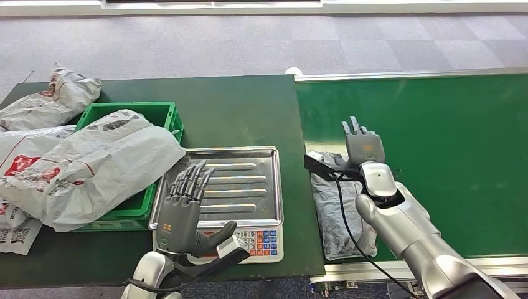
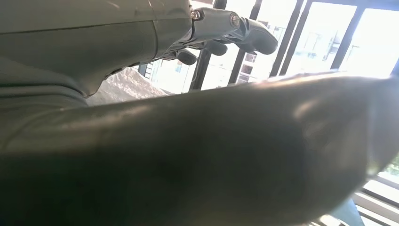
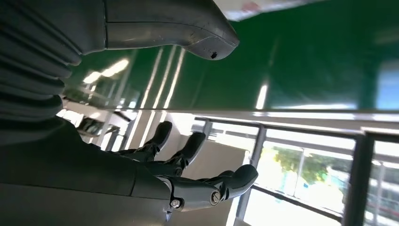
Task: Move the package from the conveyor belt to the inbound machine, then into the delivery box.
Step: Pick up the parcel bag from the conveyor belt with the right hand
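Two hands up, both empty. Right hand (image 1: 363,144) is held over the green conveyor belt (image 1: 448,156), fingers straight, nothing held; the right wrist view confirms extended fingers (image 3: 188,150) with belt surface beyond. The grey package (image 1: 336,212) lies on the belt's near-left edge, partly under the right forearm, so the hand sits just past it, not on it. Left hand (image 1: 183,205) is open too, fingers fanned flat above the near-left corner of the scale's steel tray (image 1: 249,180), which I take as the inbound machine; keypad (image 1: 261,242) at its front. Green crate (image 1: 134,115), the likely delivery box, sits beside the tray, already stuffed with a white poly mailer (image 1: 106,162), more bags (image 1: 50,99) piled behind. Step looks like pre-grasp on the package. Risks: limp bag folds or slips from a partial grip; hand closes beyond the bag and misses; left hand blocks the tray drop; crate overfull, so the package could slide off.
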Controlling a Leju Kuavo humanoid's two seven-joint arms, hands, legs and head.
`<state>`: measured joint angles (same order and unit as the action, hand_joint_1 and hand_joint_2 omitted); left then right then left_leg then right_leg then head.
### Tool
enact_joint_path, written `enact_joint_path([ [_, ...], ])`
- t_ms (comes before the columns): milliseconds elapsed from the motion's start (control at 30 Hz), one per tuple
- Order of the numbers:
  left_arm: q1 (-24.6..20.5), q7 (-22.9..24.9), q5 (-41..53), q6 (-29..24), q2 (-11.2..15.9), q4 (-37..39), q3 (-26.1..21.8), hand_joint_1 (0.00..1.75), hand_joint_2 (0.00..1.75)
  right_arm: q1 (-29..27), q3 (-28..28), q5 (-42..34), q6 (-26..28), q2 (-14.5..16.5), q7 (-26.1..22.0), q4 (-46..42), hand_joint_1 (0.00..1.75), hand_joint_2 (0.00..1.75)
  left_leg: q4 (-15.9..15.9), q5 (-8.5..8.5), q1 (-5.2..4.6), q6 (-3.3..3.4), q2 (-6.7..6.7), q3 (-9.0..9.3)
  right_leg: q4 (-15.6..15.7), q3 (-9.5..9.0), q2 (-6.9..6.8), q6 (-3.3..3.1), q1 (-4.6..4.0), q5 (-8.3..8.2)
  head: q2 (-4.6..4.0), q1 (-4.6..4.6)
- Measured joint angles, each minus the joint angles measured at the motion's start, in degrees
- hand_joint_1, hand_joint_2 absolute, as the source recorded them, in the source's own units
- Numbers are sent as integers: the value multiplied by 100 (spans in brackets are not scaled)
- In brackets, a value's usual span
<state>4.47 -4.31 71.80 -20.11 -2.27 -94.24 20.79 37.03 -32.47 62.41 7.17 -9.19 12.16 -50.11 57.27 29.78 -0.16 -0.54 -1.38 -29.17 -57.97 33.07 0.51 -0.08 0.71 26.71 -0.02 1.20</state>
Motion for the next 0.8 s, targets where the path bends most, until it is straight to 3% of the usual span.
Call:
enact_joint_path([
  [167,87,-13,26,65,10,-126,-15,0,0,-1230,462,533,-419,-622,343,-1163,0,175,-2,8,0,6,-3,-12,3,7,-7,10,0,8,0,1],
  [333,108,-54,18,75,16,-157,-42,0,0,-2241,1058,659,-499,-887,220,-2001,0,175,-4,11,2,5,2,-14,3,12,-2,11,-2,8,0,0],
  [600,109,-56,17,109,15,-178,-62,0,0,-3110,1584,537,-99,-677,-447,-2435,0,175,-5,9,6,3,12,-15,3,11,3,11,-5,8,0,-1],
  [800,48,-87,12,109,15,-129,-62,0,0,-3160,1731,-339,229,-243,-1548,-2272,0,175,-5,8,6,2,21,-13,1,11,13,10,-5,7,0,0],
])
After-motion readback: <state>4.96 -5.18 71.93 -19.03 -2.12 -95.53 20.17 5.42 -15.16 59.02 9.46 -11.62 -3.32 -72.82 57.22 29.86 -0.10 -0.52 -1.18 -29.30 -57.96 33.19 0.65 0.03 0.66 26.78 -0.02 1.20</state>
